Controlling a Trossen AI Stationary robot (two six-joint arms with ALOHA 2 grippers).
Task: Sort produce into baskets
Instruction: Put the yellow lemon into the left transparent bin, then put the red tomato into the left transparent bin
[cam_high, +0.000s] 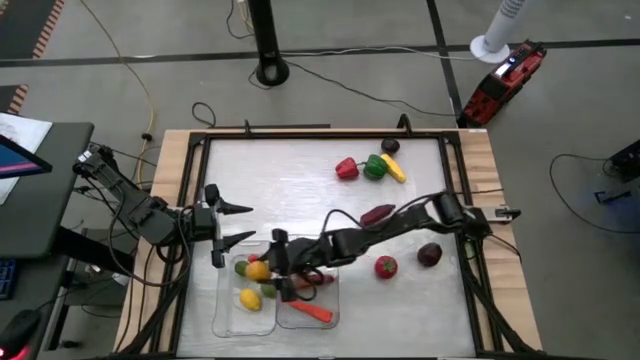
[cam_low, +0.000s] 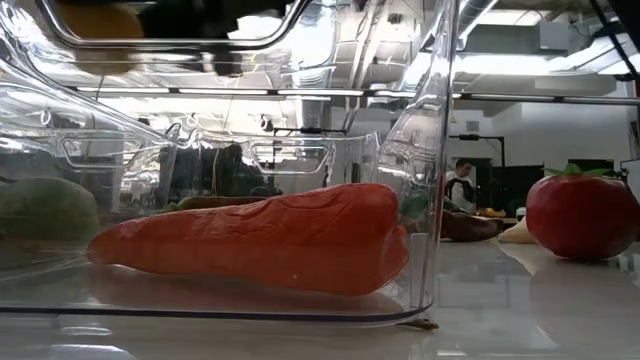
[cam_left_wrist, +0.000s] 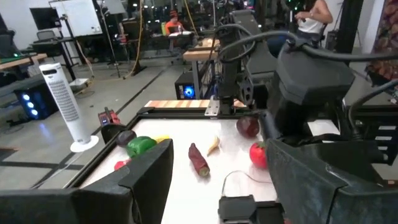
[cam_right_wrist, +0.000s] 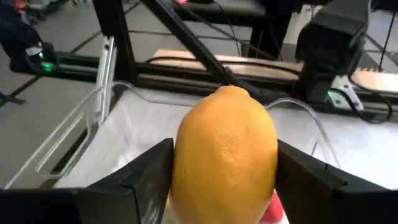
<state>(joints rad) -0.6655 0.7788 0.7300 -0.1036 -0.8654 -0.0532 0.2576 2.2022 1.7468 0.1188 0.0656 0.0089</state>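
- Produce sat partly in the two clear baskets (cam_high: 232, 318) at the near edge of the table (cam_high: 300, 175) and partly loose on it.
- My right gripper (cam_high: 272, 262) reached across to the left basket, and I saw an orange-coloured fruit (cam_right_wrist: 226, 149) between its fingers (cam_right_wrist: 144, 174); both pads touched the fruit, so I recorded it as held above that basket.
- From above, the arm covered much of the right basket; I could make out only the orange carrot (cam_high: 314, 312) and some red pieces.
- A lemon (cam_high: 250, 298) and a green piece lay in the left basket.
- My left gripper (cam_high: 238, 224) waited beside the left basket's far corner, jaws apart and empty.
- Loose on the table: a red pepper (cam_high: 346, 168), a green pepper (cam_high: 375, 166), a yellow piece, a purple eggplant (cam_high: 377, 213), a tomato (cam_high: 386, 266) and a dark red fruit (cam_high: 429, 255).
- At table height, the basket wall blurred everything but the carrot (cam_low: 260, 238) and the tomato (cam_low: 580, 214).
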